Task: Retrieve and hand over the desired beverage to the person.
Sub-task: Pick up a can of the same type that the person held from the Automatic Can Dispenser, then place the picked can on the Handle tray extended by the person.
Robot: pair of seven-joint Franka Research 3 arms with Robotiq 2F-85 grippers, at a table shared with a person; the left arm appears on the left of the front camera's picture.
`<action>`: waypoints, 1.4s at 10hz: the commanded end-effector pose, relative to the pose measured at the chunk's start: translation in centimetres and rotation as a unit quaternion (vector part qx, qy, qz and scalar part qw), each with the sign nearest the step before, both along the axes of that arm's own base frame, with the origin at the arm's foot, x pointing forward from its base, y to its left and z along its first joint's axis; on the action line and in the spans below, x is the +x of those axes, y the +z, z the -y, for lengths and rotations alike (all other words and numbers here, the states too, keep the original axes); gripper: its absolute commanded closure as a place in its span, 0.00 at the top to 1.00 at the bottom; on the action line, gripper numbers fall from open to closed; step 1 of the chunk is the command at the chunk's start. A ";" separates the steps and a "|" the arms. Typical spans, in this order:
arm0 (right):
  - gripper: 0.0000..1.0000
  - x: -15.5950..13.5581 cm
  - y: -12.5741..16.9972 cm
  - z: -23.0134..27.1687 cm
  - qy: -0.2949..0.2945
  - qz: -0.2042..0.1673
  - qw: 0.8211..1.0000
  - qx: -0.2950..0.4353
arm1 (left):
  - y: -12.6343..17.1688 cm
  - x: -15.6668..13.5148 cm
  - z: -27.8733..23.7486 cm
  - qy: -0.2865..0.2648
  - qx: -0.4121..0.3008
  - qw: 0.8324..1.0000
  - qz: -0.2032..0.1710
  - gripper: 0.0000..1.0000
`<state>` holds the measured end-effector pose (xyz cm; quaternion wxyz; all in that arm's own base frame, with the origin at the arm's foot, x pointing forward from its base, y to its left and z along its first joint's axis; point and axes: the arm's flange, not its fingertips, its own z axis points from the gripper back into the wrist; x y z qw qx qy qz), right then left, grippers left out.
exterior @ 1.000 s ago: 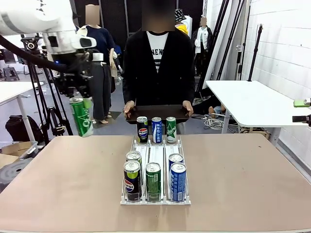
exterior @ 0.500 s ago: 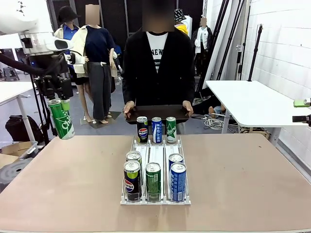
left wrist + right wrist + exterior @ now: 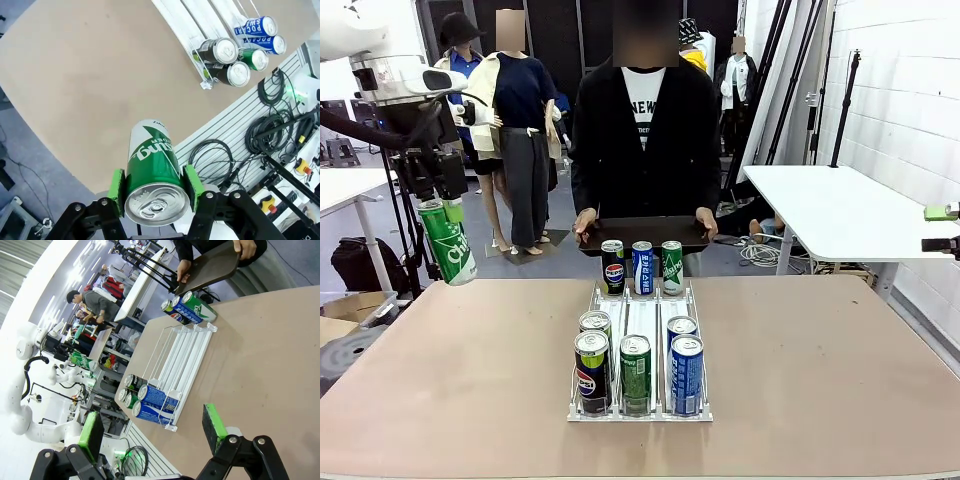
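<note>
Table: person at far edge holds black tray out. Left gripper pinches green can, tilted, high over the left side. Right gripper spread, idle. Advice: carry above rack, level can before tray.

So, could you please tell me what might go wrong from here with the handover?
1. The left claw pinches the tilted green can by its top end, high in the air near the table's left edge; a slip could drop it to the floor.
2. The person holds a tray just behind three standing cans; a low path across could knock those over.
</note>
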<state>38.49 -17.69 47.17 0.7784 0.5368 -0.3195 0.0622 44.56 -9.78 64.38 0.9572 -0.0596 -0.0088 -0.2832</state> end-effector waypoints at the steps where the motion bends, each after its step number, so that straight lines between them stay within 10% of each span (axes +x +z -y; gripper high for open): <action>1: 1.00 0.0 0.0 0.0 0.000 -0.002 1.000 0.003 | -0.1 0.2 -0.1 0.002 -0.001 1.000 0.002 0.00; 14: 1.00 0.0 0.0 0.0 0.000 -0.002 1.000 0.003 | -0.1 0.2 -0.1 0.002 -0.001 1.000 0.002 0.00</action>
